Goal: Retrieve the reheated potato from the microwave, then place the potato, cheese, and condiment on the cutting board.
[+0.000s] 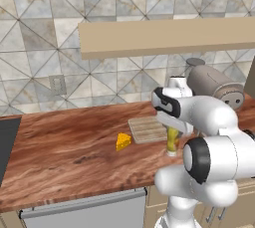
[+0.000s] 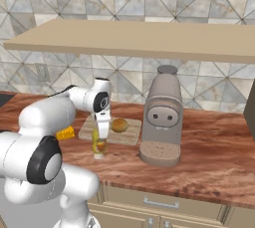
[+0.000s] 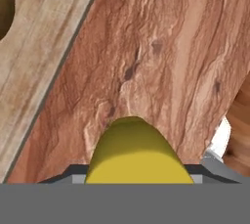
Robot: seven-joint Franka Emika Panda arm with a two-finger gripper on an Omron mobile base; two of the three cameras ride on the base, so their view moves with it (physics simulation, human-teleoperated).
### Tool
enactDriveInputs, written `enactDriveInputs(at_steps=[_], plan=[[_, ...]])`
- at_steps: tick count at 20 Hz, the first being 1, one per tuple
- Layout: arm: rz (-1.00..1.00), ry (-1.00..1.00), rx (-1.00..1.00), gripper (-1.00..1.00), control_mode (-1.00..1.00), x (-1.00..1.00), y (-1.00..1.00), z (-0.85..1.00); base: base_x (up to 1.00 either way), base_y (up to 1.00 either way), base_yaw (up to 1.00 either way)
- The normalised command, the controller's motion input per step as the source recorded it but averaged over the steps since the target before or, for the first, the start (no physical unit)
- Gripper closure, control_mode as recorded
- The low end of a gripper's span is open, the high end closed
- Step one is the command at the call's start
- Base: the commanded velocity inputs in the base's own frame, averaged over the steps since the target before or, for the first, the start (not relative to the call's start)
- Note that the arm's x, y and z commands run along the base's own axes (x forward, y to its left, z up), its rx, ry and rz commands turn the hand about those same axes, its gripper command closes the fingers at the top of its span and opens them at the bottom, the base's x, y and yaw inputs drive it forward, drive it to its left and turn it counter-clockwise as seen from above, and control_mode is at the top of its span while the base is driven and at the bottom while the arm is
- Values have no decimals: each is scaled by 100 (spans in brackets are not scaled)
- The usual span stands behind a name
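The condiment [image 2: 99,147], a slim yellow bottle, stands upright on the wooden counter just in front of the cutting board [image 2: 130,133]. My gripper [image 2: 102,131] reaches down over the bottle's top, jaws pressed against both sides. In the hand view the bottle's yellow top [image 3: 136,152] fills the space between the fingertips. The golden-brown potato [image 2: 119,124] rests on the board. The yellow cheese wedge [image 1: 123,141] lies on the counter left of the board [image 1: 144,128]. The microwave is out of view.
A large grey coffee machine [image 2: 162,117] stands right of the board. A tan shelf [image 2: 149,40] hangs above the counter. A dark cooktop [image 1: 7,142] sits at the counter's far left. Bare counter lies between cheese and cooktop.
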Motion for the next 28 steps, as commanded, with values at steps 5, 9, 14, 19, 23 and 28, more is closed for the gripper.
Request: enactDriveInputs(at_steps=[5, 9, 14, 19, 23, 28], plan=[[22, -8, 2, 100, -100, 29, 11, 25, 0, 0, 0], [24, -13, 0, 100, -100, 44, 1, 14, 0, 0, 0], [32, -15, 1, 100, -100, 53, 0, 1, 0, 0, 0], [31, -12, 0, 100, -100, 51, 5, 0, 0, 0, 0], [29, -8, 0, 100, -100, 42, 10, -6, 0, 0, 0], [23, -1, -2, 100, -100, 44, 0, -29, 0, 0, 0]])
